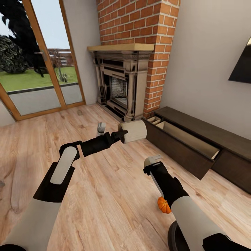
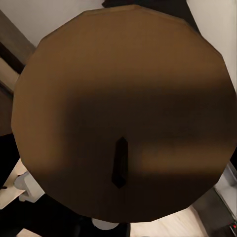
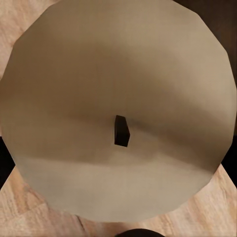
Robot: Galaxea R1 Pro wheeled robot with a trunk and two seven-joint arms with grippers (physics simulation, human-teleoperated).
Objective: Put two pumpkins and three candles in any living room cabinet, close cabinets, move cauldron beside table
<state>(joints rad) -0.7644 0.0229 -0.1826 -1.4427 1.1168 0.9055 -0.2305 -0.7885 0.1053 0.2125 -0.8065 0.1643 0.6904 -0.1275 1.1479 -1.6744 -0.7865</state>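
My left gripper [image 1: 122, 134] is shut on a cream candle [image 1: 133, 131], held on its side just left of the cabinet [image 1: 209, 130]. The left wrist view has that candle's round top and dark wick [image 2: 119, 162] close up. The cabinet's long drawer [image 1: 188, 139] stands open, showing a tan interior. In the right wrist view a second candle [image 3: 118, 108] sits just as close, wick at centre, over wood floor. It hides the fingers of my right gripper [image 1: 152, 162], which seems shut on it. An orange pumpkin [image 1: 163, 205] lies on the floor beside my right forearm, partly hidden.
A brick chimney with an ornate fireplace [image 1: 120, 85] stands behind, glass doors [image 1: 38, 69] at the left, a dark screen [image 1: 242, 64] on the right wall. A small grey part of my left wrist shows before the hearth.
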